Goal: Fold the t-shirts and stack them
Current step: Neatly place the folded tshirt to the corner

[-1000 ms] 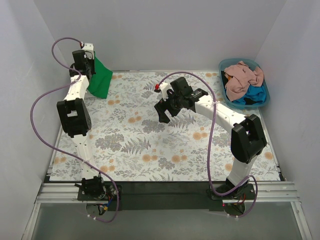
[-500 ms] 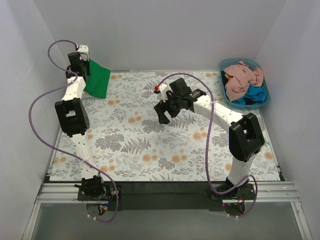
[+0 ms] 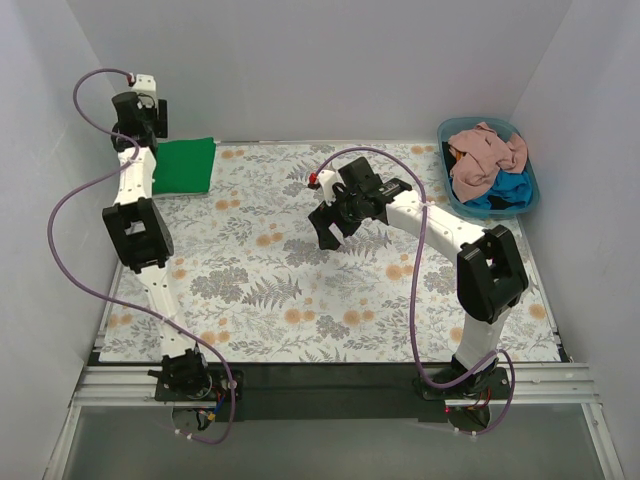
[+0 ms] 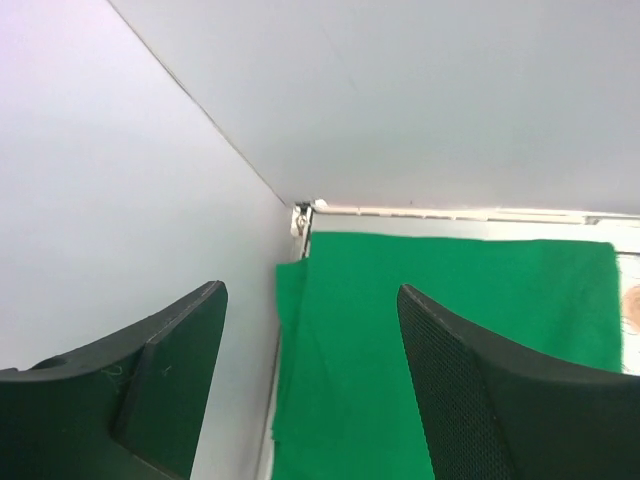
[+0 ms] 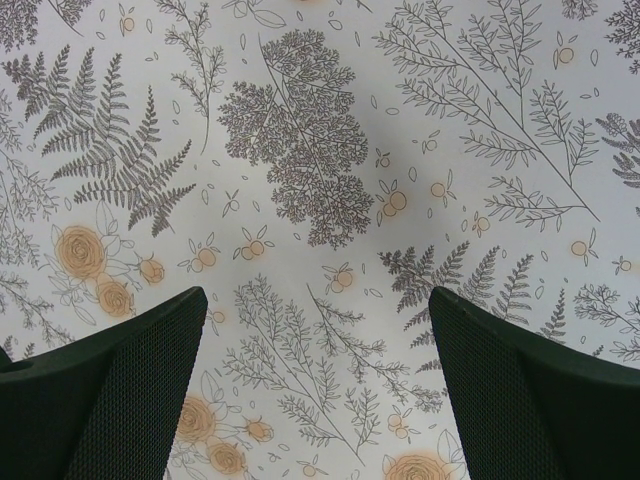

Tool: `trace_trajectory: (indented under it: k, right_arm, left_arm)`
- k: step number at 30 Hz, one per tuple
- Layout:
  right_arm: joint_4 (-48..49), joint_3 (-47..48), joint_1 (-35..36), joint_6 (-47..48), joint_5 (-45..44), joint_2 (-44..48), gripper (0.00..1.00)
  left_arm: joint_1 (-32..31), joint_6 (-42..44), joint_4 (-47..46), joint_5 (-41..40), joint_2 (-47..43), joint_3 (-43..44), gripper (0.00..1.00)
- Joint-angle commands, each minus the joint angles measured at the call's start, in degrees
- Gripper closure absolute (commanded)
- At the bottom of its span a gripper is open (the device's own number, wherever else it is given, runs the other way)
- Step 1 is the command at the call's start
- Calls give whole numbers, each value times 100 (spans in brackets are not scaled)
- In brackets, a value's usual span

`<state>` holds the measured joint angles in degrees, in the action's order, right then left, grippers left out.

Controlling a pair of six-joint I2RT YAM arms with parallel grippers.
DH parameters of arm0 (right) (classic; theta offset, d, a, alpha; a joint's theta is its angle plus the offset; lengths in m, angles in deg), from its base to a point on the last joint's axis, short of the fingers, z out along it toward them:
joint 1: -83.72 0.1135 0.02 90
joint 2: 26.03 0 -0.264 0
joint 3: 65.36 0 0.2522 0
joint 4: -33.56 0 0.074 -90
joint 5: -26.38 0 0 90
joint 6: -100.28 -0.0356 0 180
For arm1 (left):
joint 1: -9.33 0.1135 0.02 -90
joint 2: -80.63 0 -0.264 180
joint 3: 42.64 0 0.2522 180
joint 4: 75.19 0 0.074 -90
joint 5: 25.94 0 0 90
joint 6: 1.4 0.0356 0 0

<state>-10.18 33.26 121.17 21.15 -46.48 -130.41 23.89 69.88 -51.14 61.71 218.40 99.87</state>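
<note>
Left hand (image 4: pixel 310 296) is up high over the far-left corner of the worktop (image 3: pixel 330 300), fingers (image 4: pixel 170 350) spread wide and nothing between them. Below it lies the green t-shirt (image 3: pixel 185 165), flat, a tidy rectangle tucked into that far-left corner, its left edge against the side wall. The hand is clear of the cloth, no contact.

Over to the right hand (image 5: pixel 315 295): it hangs above the middle of the worktop, jaws wide apart, holding nothing, only the floral covering (image 5: pixel 300 170) showing between the fingertips.

At the far right sits the blue tub (image 3: pixel 531 181), with a salmon-pink t-shirt (image 3: pixel 487 150) bunched on top and a blue t-shirt (image 3: pixel 512 190) crumpled at its near side, both well apart from either hand.
</note>
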Motion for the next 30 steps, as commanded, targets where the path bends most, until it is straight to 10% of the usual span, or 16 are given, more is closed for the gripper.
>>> trace_trajectory:
  k: [1, 13, 30]
  right_arm:
    - [-8, 48, -62, 55, -10, 356, 2]
    - [-262, -145, -1142, -42, 771, 953, 2]
    - [-808, -2551, -3552, 371, 922, 2860, 2]
  left_arm:
    - [99, 1, 394, 630, -979, 195, 32]
    - [-6, -1521, 2327, 3503, -2984, -1018, 10]
    - [-1975, -2171, 2434, 3119, -5401, -5717, 6]
